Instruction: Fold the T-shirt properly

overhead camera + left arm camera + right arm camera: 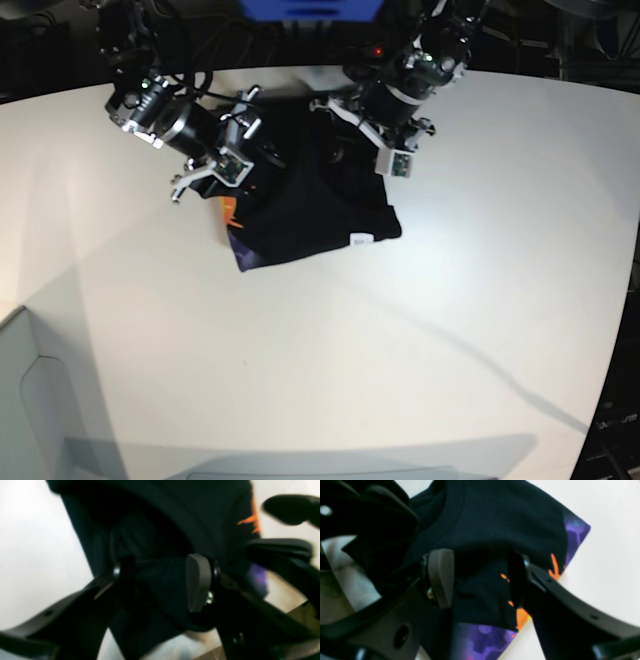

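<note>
The black T-shirt (pixel 320 215) lies folded on the white table at the back middle. Its purple-and-orange print (pixel 236 243) shows at its left edge and a small white tag (pixel 360 239) near its front edge. My left gripper (pixel 338 150) stands over the shirt's back right part. In the left wrist view, the left gripper (pixel 160 582) stands open astride a raised fold of the T-shirt (pixel 155 517). My right gripper (pixel 262 160) is at the shirt's back left. The right gripper (pixel 480 578) is also open, with the T-shirt (pixel 495 517) and its print (pixel 482 637) between its fingers.
The white table (pixel 450 330) stretches wide in front and to both sides of the shirt. A pale grey raised panel (pixel 30 400) sits at the front left corner. Dark cables and a blue object (pixel 310 8) lie behind the arms. The two grippers stand close together.
</note>
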`<state>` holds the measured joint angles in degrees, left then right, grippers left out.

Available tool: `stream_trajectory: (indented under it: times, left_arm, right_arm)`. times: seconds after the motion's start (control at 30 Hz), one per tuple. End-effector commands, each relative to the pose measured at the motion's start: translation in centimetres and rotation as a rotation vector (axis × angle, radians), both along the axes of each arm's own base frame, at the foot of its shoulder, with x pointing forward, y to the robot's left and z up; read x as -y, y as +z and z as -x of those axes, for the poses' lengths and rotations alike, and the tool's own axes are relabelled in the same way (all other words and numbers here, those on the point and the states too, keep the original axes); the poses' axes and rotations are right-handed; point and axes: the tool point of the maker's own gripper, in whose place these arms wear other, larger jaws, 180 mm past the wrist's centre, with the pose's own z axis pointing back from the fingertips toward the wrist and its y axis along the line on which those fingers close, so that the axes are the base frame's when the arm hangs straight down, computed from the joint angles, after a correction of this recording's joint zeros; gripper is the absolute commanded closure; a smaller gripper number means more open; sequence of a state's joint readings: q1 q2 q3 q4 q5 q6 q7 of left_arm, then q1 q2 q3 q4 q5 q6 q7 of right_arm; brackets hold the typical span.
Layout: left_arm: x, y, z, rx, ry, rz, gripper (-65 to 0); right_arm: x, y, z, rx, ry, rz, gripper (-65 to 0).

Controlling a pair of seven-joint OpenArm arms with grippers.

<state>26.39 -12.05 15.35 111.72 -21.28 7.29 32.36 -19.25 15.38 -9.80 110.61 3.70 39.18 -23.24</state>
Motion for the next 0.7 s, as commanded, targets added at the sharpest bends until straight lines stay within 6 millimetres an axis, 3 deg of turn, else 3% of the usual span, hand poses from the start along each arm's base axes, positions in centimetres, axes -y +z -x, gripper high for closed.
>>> stream_trajectory:
  times: [0.0, 0.07, 0.33, 0.53, 0.67]
  left_arm:
    - [0.1, 0.6, -0.5, 0.03, 0.004, 0.012, -31.6]
    - [0.1, 0.3, -0.8, 0.027, 0.004, 0.011, -31.6]
    - [3.7, 0.4, 0.3, 0.022, -0.106, 0.043, -31.6]
    - [3.9, 0.1, 0.6, 0.011, -0.116, 0.047, -31.6]
    - [4.2, -1.6, 0.6, -0.021, -0.134, 0.027, -31.6]
  right_arm:
    - [-0.4, 1.1, -0.2, 0.032, 0.018, -0.033, -34.8]
    - [-0.4, 1.1, -0.2, 0.032, 0.018, -0.033, -34.8]
    - [-0.4, 1.1, -0.2, 0.03, 0.018, -0.033, -34.8]
    - [-0.4, 1.1, -0.2, 0.03, 0.018, -0.033, -34.8]
    - [-0.4, 1.1, -0.2, 0.03, 0.018, -0.033, -34.8]
